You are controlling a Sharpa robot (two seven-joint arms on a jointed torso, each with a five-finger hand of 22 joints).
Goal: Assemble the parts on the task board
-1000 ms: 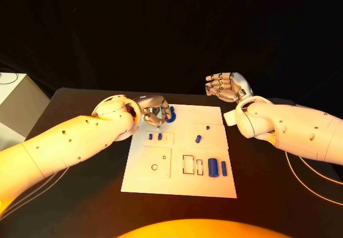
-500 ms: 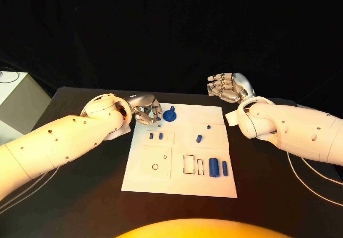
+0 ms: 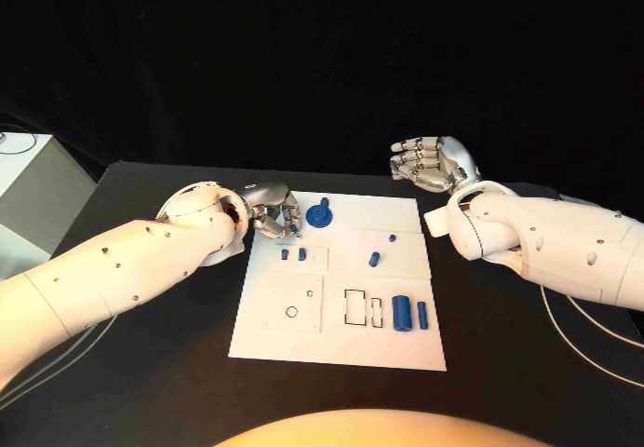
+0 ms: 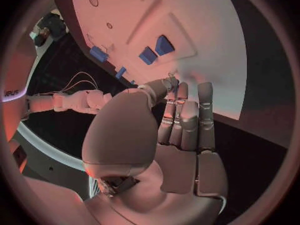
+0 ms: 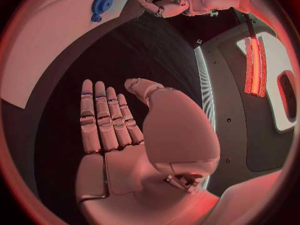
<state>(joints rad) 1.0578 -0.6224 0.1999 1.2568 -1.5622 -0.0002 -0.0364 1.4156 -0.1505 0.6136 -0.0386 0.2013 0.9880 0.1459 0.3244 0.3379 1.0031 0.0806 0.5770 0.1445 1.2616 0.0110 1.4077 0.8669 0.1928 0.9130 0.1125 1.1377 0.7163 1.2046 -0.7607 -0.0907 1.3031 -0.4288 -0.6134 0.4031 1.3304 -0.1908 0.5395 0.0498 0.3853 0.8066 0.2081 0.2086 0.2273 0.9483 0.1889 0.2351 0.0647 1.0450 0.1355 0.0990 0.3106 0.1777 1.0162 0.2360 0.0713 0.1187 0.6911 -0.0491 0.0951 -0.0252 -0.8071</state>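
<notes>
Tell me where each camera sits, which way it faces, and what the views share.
Head view: on the robot's head, looking down at the board; both arms, left hand and right hand show.
Left wrist view: behind the left hand, facing the board and blue parts; the right arm shows beyond.
Right wrist view: behind the right hand, facing the board's edge; the left hand shows across it.
Shared: head and right wrist views both show the blue disc.
</notes>
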